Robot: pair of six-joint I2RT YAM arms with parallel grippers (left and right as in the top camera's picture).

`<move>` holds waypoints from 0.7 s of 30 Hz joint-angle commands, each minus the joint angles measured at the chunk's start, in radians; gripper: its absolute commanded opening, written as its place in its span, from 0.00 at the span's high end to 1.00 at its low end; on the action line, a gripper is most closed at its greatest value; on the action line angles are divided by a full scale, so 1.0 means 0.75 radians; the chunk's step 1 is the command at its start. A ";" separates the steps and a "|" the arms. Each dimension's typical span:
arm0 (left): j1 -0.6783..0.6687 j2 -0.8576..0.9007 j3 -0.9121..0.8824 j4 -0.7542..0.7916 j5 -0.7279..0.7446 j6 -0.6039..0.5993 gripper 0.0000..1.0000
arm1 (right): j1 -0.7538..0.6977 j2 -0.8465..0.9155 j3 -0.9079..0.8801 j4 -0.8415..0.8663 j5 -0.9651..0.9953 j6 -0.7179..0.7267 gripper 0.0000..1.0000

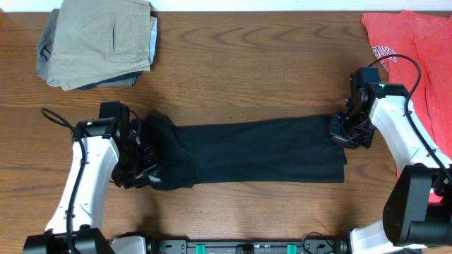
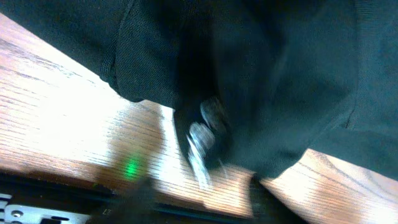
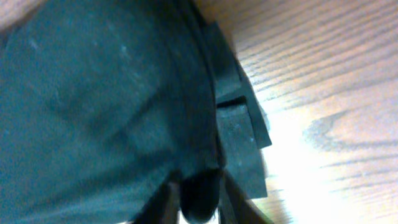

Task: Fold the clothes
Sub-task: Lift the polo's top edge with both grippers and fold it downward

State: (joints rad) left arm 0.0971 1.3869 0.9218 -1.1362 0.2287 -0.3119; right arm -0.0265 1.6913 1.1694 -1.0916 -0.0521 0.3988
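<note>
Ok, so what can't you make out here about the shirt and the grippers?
Left gripper: jaws lost in the black shirt overhead; left wrist view blurred.
Right gripper: jaws dark against fabric, right wrist view too close.
Red T-shirt: cut off by overhead's right edge.

White print (image 1: 382, 52) on red T-shirt (image 1: 424, 35) unreadable, small white mark (image 1: 155, 181) on black shirt (image 1: 261, 152) illegible

Seen from my remote desk: overhead, the black shirt (image 1: 254, 152) swallows the tips of the left tool (image 1: 140, 168). Its wrist view is a smear, with one finger (image 2: 199, 140) barely legible. The right tool (image 3: 199, 198) blurs into dark cloth, cropped at the bottom edge. I cannot read either grip. The red-orange T-shirt (image 1: 417, 49) runs off the right edge. The shirt's white lettering (image 1: 157, 180) is too small to read.
</note>
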 commanded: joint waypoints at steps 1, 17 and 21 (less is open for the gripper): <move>0.003 0.006 -0.005 -0.002 -0.018 -0.005 0.34 | 0.014 -0.021 -0.011 -0.001 0.030 0.005 0.49; -0.006 0.007 0.148 0.163 0.094 -0.006 0.87 | 0.053 -0.021 0.025 0.131 -0.239 -0.151 0.69; -0.051 0.034 0.146 0.229 0.094 -0.005 0.94 | 0.133 -0.021 0.017 0.215 -0.241 -0.155 0.82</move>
State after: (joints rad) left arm 0.0822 1.3888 1.0130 -0.9749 0.2821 -0.3168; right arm 0.0254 1.6913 1.1702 -0.9466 -0.1795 0.3077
